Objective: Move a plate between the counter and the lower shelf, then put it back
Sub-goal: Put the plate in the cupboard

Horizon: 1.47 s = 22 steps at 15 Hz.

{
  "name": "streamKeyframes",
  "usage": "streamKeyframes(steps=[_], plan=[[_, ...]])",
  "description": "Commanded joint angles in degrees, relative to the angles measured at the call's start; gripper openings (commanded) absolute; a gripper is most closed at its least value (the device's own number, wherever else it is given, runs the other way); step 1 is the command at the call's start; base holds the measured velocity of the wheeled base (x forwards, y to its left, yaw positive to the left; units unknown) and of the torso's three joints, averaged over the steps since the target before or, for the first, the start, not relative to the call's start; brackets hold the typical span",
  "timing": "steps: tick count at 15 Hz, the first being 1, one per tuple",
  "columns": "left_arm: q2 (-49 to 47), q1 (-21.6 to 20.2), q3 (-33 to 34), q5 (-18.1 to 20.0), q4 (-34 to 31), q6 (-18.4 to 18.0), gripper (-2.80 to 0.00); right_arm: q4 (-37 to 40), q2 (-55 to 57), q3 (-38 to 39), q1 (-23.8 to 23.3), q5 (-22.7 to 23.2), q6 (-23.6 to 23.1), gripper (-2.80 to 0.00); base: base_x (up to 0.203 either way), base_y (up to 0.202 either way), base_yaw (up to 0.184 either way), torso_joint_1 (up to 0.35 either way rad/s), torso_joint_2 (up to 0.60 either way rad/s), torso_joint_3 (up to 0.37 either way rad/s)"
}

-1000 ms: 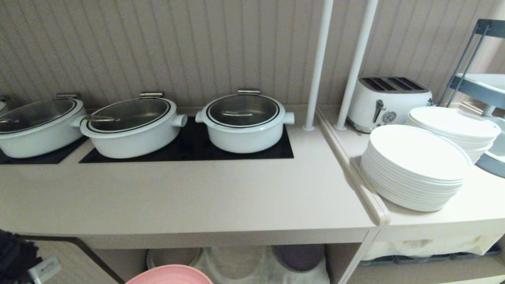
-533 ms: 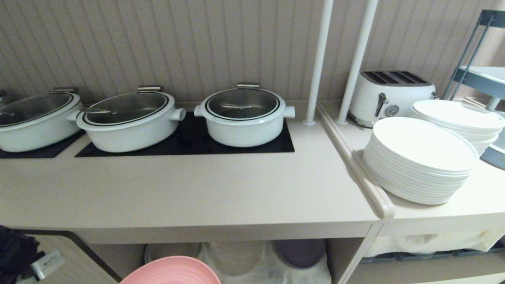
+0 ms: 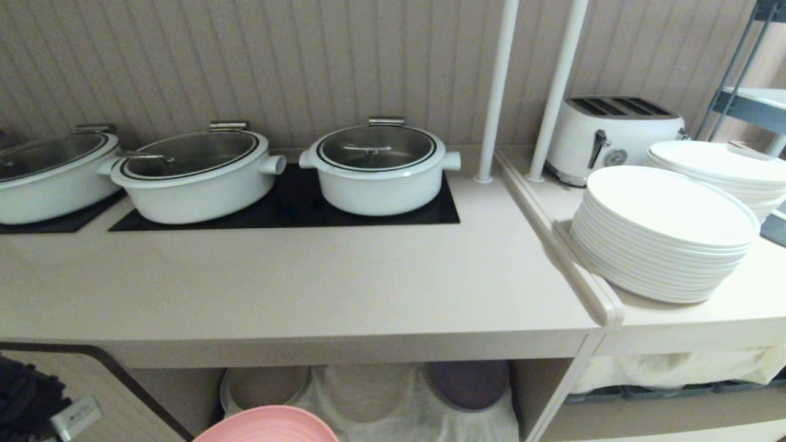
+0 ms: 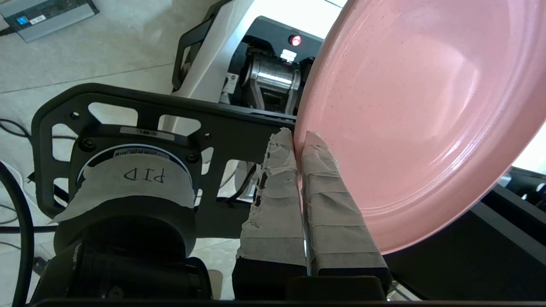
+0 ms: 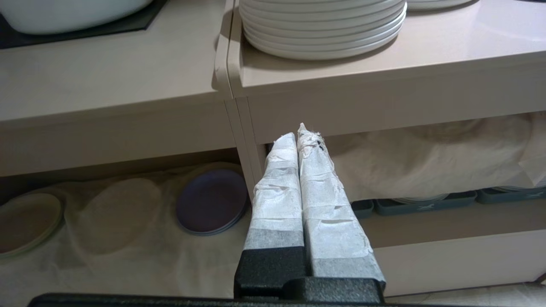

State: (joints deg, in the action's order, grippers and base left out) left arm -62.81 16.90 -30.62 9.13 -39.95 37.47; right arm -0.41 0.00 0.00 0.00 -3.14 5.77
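Note:
The pink plate shows only its top rim at the bottom edge of the head view, in front of and below the counter. In the left wrist view the plate stands tilted on edge, and my left gripper is shut on its rim, one taped finger on each face. Under the counter the lower shelf lies open, lined with white cloth. My right gripper is shut on nothing and hangs before the upright between the two shelves.
Three white lidded pots stand on black panels at the counter's back. White plate stacks, a toaster and two white poles are at right. A purple plate and a beige plate lie on the shelf.
The whole head view has shifted: the counter sits higher in the picture and more of the lower shelf shows. The pink plate stays at the bottom edge, still gripped.

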Motion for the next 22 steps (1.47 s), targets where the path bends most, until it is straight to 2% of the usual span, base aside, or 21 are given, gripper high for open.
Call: streamKeyframes(steps=[1, 8, 22], plan=[[0.05, 0.07, 0.38, 0.01, -0.22, 0.23, -2.80, -0.02, 0.00, 0.00, 0.00, -0.02, 0.03, -2.80, 0.000, 0.000, 0.000, -0.162, 0.33, 0.177], [0.14, -0.02, 0.38, 0.10, -0.22, 0.32, -2.80, -0.02, 0.03, 0.00, 0.00, -0.02, 0.03, -2.80, 0.000, 0.000, 0.000, -0.176, 0.38, 0.202], [0.67, 0.00, 1.26, 0.10, -0.22, 0.49, -2.80, -0.02, 0.00, 0.00, 0.00, -0.02, 0.03, -2.80, 0.000, 0.000, 0.000, -0.234, 0.53, 0.291]])
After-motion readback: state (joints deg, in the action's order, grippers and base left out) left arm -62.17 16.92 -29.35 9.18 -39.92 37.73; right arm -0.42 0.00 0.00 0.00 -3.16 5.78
